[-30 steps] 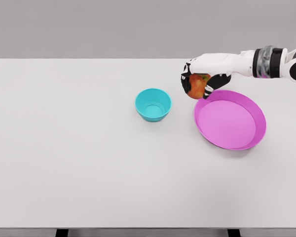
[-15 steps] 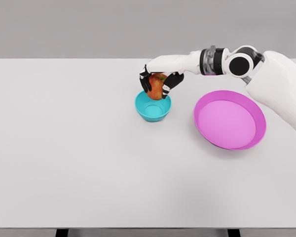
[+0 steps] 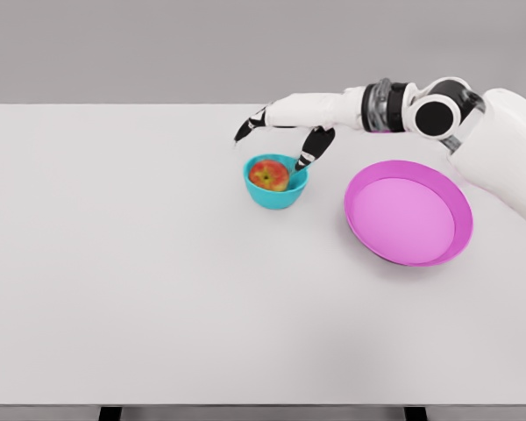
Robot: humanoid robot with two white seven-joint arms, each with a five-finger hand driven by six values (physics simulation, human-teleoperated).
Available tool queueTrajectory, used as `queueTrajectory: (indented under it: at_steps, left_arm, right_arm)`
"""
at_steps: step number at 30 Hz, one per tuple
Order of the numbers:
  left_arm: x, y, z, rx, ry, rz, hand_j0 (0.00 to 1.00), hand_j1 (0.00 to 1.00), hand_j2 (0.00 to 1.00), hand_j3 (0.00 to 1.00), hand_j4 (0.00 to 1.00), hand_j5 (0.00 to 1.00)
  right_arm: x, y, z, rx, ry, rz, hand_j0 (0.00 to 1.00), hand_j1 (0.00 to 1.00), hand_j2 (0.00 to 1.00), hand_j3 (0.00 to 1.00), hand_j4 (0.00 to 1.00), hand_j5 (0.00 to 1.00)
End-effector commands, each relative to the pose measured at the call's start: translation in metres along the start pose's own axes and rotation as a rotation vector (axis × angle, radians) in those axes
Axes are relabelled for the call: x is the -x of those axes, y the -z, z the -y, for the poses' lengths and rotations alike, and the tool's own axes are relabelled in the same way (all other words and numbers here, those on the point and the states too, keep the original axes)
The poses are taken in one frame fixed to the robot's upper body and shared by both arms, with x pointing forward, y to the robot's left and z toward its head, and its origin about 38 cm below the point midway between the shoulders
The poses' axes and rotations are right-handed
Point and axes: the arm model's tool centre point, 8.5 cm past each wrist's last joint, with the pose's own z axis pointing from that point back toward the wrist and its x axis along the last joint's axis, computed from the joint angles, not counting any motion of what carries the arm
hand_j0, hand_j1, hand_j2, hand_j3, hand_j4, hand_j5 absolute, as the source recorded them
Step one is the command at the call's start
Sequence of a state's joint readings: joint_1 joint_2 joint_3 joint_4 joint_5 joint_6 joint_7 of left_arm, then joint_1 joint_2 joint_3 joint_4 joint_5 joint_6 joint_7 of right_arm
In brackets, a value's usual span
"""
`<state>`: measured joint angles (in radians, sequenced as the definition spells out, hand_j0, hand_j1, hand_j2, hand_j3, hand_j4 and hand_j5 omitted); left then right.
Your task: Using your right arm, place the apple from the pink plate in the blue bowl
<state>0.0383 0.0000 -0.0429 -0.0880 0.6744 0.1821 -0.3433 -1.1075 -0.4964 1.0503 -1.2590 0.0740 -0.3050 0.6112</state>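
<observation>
Apple (image 3: 269,175) sits inside the blue bowl (image 3: 275,196), red-orange skin showing above the rim, slightly toward the bowl's left side. Half a second ago it was gripped in the right hand just above the bowl; a second ago it was in the air at the left edge of the pink plate. It is now released, so the transfer looks done, judged from how it rests fully within the bowl. Right hand (image 3: 285,136) hovers just above and behind the bowl, fingers (image 3: 314,149) spread and holding nothing; one dark fingertip hangs close to the bowl's right rim, contact cannot be told. The forearm runs away to the right of the bowl toward the shoulder at the picture's right edge. Pink plate (image 3: 456,210) lies to the right of the bowl, apart from it, and carries nothing. What remains, probably, is only pulling the hand clear without nudging the bowl. Left arm not in view. Bench (image 3: 123,289) is a plain white top, matte, extending well to the left and in front of the bowl; dark legs show at its near edge. Behind it a flat grey wall.
</observation>
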Motion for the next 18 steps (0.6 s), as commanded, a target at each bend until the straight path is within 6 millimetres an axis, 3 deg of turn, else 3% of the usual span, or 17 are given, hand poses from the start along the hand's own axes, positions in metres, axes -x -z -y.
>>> queueTrajectory:
  at_steps: [1, 4, 6, 9, 11, 13, 18]
  left_arm:
    - [-0.001, 0.0, 0.001, 0.001, 0.0, 0.0, 1.0, 1.0, 1.0, 1.0, 1.0, 1.0]
    - [-0.001, 0.0, 0.001, 0.001, 0.0, 0.0, 1.0, 1.0, 1.0, 1.0, 1.0, 1.0]
    - [-0.001, 0.0, 0.001, 0.001, 0.0, 0.0, 1.0, 1.0, 1.0, 1.0, 1.0, 1.0]
    - [-0.001, 0.0, 0.001, 0.001, 0.0, 0.0, 1.0, 1.0, 1.0, 1.0, 1.0, 1.0]
    - [-0.001, 0.0, 0.001, 0.001, 0.0, 0.0, 1.0, 1.0, 1.0, 1.0, 1.0, 1.0]
    - [-0.001, 0.0, 0.001, 0.001, 0.0, 0.0, 1.0, 1.0, 1.0, 1.0, 1.0, 1.0]
    - [-0.001, 0.0, 0.001, 0.001, 0.0, 0.0, 1.0, 1.0, 1.0, 1.0, 1.0, 1.0]
  right_arm:
    - [-0.01, -0.031, 0.014, 0.036, -0.022, -0.046, 1.0, 1.0, 1.0, 1.0, 1.0, 1.0]
    - [-0.019, -0.052, 0.018, 0.052, -0.045, -0.072, 1.0, 1.0, 1.0, 1.0, 1.0, 1.0]
    - [-0.024, -0.089, 0.009, 0.065, -0.076, -0.081, 1.0, 1.0, 1.0, 1.0, 1.0, 1.0]
    - [-0.01, -0.139, -0.006, 0.043, -0.078, -0.108, 1.0, 1.0, 1.0, 1.0, 1.0, 1.0]
    - [-0.009, -0.141, -0.018, 0.024, -0.073, -0.091, 1.0, 1.0, 1.0, 1.0, 1.0, 1.0]
    - [0.0, -0.163, -0.028, 0.039, -0.062, -0.111, 1.0, 1.0, 1.0, 1.0, 1.0, 1.0]
    - [0.004, -0.18, -0.02, 0.135, -0.018, -0.109, 1.0, 1.0, 1.0, 1.0, 1.0, 1.0]
